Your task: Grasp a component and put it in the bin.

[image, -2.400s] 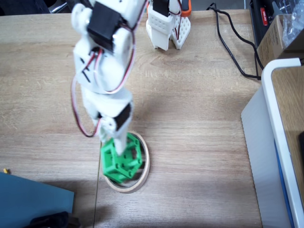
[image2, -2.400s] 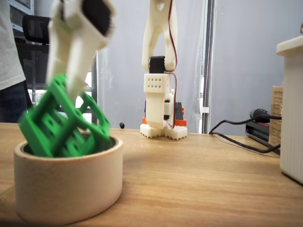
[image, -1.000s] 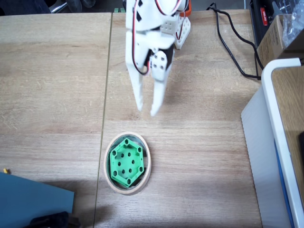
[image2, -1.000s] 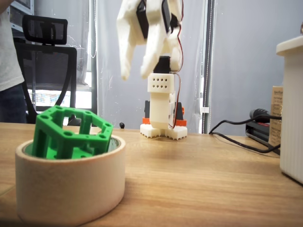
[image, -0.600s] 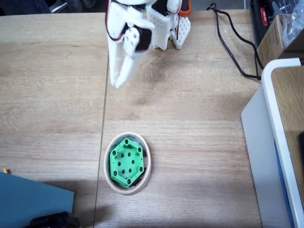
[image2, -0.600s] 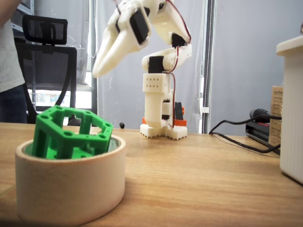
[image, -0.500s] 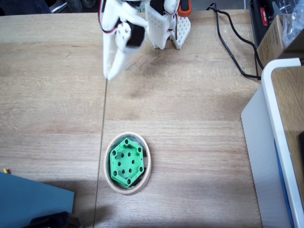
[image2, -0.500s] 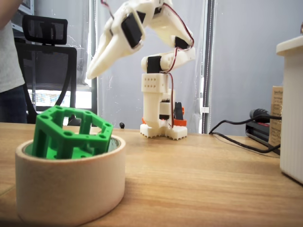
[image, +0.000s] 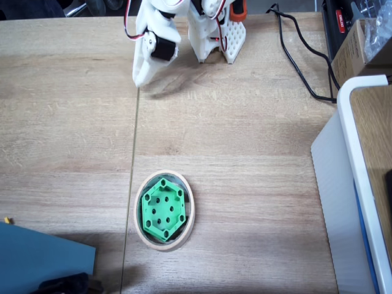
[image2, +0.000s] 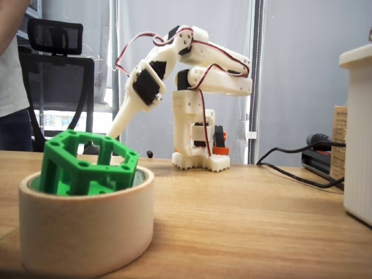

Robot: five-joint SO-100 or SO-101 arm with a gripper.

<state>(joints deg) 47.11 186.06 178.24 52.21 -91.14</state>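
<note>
The green hexagonal component (image: 162, 209) lies flat inside the beige tape-ring bin (image: 190, 214) near the table's front. From the side, the component (image2: 86, 165) sticks up above the bin's wall (image2: 87, 232), slightly tilted. My gripper (image: 139, 80) is far from it, folded back beside the arm's base (image: 214, 33), with its fingers together and nothing held. In the low fixed view the gripper (image2: 113, 130) points down toward the table behind the component.
A white-edged box (image: 358, 184) fills the right side. Black cables (image: 298, 61) run across the back right, near a cardboard box (image: 358, 46). A blue object (image: 43, 263) sits at the front left corner. A person (image2: 11, 75) and a chair (image2: 61, 64) are behind the table.
The component went from tilted in my grip to lying loose in the bin. My gripper opened, rose, pulled back toward the base, swung left, lowered and shut.
</note>
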